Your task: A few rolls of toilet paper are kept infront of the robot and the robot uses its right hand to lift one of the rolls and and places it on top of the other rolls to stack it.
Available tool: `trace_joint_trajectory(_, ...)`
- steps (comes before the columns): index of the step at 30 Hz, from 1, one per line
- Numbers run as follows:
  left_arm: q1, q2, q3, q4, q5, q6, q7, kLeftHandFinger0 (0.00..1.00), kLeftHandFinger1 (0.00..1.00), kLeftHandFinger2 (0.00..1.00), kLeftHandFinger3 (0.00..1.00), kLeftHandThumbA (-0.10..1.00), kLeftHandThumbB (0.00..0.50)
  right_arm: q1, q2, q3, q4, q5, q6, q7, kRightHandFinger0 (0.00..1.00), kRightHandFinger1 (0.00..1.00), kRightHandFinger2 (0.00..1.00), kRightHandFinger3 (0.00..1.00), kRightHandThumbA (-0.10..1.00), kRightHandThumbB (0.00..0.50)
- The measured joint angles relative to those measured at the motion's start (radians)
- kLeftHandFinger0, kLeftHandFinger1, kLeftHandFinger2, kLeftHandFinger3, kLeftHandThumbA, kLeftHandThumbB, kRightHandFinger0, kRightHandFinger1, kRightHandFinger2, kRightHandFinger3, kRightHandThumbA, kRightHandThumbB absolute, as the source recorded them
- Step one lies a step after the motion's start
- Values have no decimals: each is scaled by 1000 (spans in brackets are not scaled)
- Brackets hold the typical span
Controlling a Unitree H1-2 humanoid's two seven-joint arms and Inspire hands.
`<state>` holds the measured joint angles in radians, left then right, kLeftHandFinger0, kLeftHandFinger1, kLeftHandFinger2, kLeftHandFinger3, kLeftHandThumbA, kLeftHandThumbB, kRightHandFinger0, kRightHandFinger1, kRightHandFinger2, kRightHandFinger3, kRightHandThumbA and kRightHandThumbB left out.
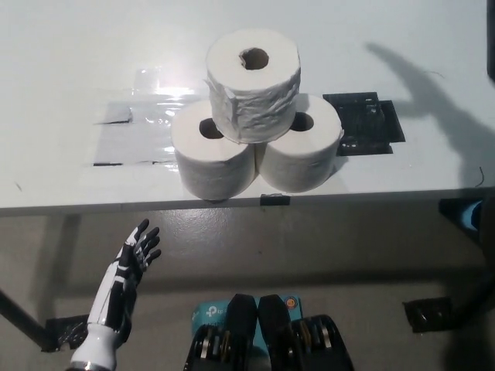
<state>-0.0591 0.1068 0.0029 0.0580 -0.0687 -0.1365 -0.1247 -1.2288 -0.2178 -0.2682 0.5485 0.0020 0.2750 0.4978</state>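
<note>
Left hand [124,274] hangs low at the near left, fingers spread, holding nothing. Top roll [253,71] sits on the two lower rolls [255,158] near the white table's [69,54] front edge.

Two toilet paper rolls stand side by side, touching, near the front edge of the table [62,69]: the left roll [212,153] and the right roll [303,153]. The top roll [253,83] rests upright on both.

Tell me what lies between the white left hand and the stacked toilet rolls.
In the head view, only the table's front edge and bare floor lie between the left hand, open below the table, and the toilet rolls.
</note>
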Motion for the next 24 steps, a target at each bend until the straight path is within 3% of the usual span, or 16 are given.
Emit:
trace_joint_trajectory(7,-56,0,1,36,0,0,0,1000,1000,1000,1000,1000,239,307,0,-80,-198,40,18,-8,1000,1000,1000,1000,1000,296)
trace_joint_trajectory(10,-73,0,1,54,0,0,0,1000,1000,1000,1000,1000,212,421,0,-115,-279,60,23,-18,1000,1000,1000,1000,1000,292)
trace_joint_trajectory(13,-85,0,1,71,-1,0,0,1000,1000,1000,1000,1000,241,528,0,-146,-364,81,26,-28,1000,1000,1000,1000,1000,286)
trace_joint_trajectory(16,-92,0,2,85,-1,0,0,1000,1000,1000,1000,1000,268,612,2,-166,-441,99,27,-39,1000,1000,1000,1000,1000,315)
trace_joint_trajectory(20,-104,0,3,97,-1,0,0,1000,1000,1000,1000,1000,264,714,14,-189,-578,135,28,-58,1000,1000,1000,1000,1000,360)
trace_joint_trajectory(22,-105,0,3,98,-2,0,0,1000,1000,1000,1000,1000,253,748,25,-192,-632,146,28,-64,1000,1000,1000,1000,1000,279)
trace_joint_trajectory(24,-105,0,4,98,-3,0,0,1000,1000,1000,1000,1000,253,786,43,-192,-701,158,27,-70,1000,1000,1000,1000,1000,266)
